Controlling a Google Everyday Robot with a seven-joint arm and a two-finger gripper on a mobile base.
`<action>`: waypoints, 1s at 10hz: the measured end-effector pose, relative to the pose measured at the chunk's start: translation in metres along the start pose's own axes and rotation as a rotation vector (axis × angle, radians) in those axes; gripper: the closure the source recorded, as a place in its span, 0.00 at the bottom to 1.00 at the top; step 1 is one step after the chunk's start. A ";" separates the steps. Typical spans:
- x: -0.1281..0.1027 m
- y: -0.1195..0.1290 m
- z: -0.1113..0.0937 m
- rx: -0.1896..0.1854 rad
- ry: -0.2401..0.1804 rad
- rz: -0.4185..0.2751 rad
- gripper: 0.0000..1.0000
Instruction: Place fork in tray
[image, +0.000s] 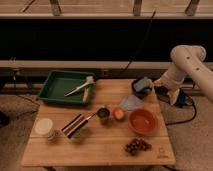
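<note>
One wooden worktop carries all items; its near left corner is in view just above the picture's lower edge. One pale robot arm enters from the right, its far end cut off by the frame. One dark green tray sits at the rear left corner and holds two items: one pale utensil with a broad whitish head and one yellow stick just beside it. One orange bowl stands at the right. One end effector hangs over the rear right of the worktop; it shows only as a dark block, so whether it is wide or narrow cannot be told, and nothing can be seen in its grasp. One pale sheet lies just in front of it. One striped packet, one white jar, one dark cluster, one dark cup and one small orange item follow. One fork, hard to make out, lies on the worktop between packet and cup, outside the tray.
</note>
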 end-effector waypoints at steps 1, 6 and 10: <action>0.000 0.000 0.000 0.000 0.000 0.000 0.20; -0.009 -0.012 -0.001 -0.015 -0.014 -0.032 0.20; -0.062 -0.069 0.011 -0.032 -0.055 -0.081 0.20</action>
